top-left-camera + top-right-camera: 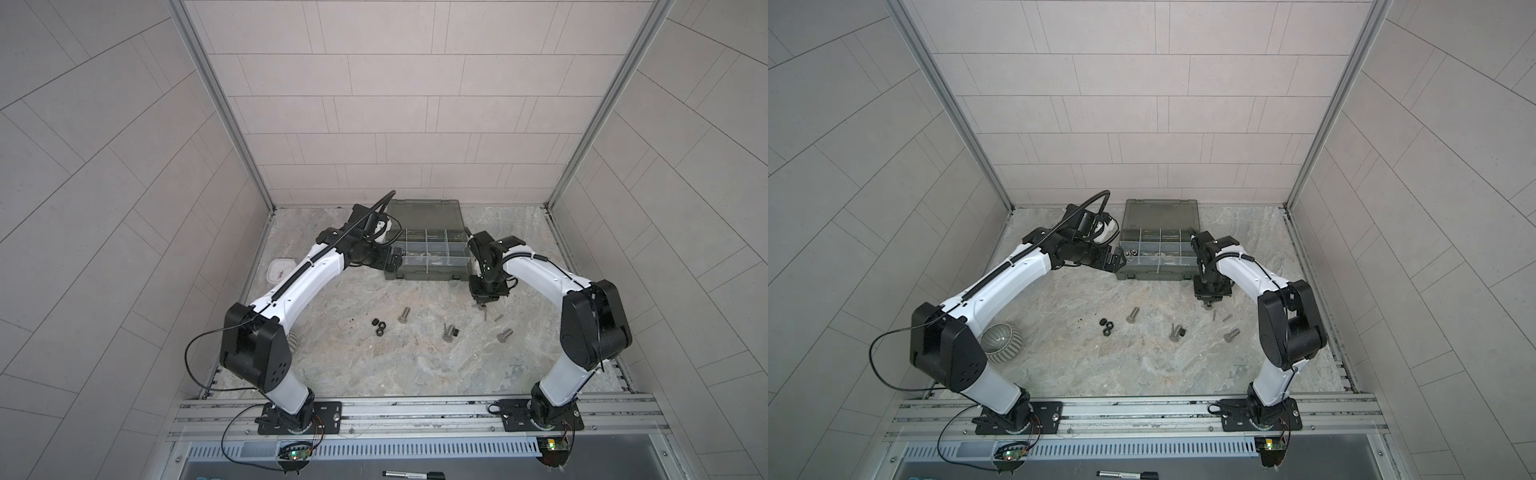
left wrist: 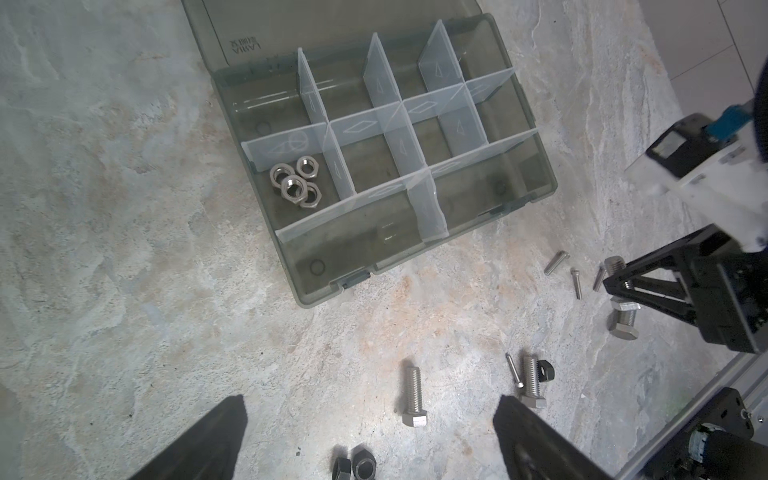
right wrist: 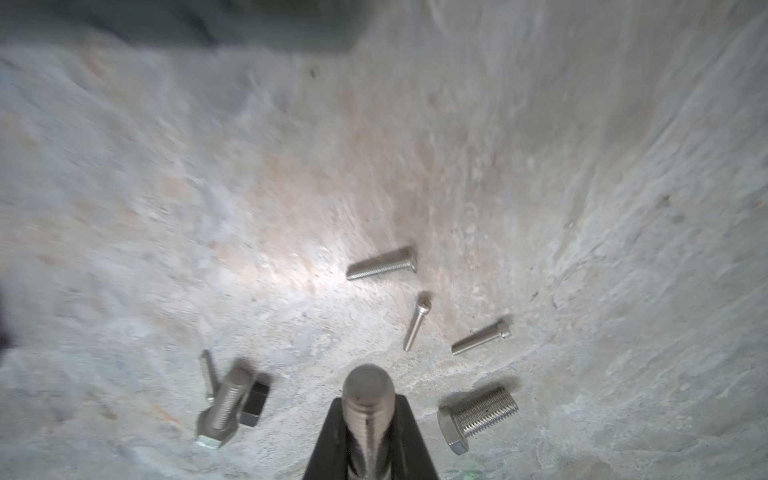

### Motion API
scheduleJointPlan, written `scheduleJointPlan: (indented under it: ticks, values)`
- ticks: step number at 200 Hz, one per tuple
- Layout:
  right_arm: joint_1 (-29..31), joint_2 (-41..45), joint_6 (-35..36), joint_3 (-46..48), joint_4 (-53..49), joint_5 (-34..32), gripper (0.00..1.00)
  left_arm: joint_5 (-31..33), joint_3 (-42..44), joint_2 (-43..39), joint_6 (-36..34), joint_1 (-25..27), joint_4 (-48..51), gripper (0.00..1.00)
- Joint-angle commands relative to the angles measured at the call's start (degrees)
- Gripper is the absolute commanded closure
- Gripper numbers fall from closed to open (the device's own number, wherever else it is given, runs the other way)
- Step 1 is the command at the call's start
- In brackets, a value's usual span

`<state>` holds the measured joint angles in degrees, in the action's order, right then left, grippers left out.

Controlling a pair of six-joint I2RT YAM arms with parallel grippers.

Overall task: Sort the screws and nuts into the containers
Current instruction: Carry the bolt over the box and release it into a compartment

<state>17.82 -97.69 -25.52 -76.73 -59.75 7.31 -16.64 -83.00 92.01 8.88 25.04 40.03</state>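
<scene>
Clamping a thick screw (image 3: 368,395), right jaws narrow; left jaws wide apart

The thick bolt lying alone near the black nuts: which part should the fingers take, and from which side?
Probably the threaded shank of the lone bolt, from above, closing across its length. It lies flat on the table, with bare surface along both long sides; the black nuts lie apart from it.

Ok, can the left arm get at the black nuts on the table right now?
Probably yes: the left gripper is open and empty, and the black nuts lie in the open nearby with nothing between.
</scene>
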Motion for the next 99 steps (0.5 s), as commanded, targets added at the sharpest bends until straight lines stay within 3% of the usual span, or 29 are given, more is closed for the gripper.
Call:
scheduleJointPlan:
  ticks: [1, 99]
  values:
    - [-0.25, -2.33, 0.02, -6.70, -3.53, -0.82, 0.90, 0.99, -3.00, 1.71, -1.16, -0.86, 1.79, 0.00]
    - [-2.39, -24.66, 0.61, -37.92, -7.40, -0.83, 0.89, -0.03, -5.20, 3.52, -0.19, -4.53, 2.82, 0.00]
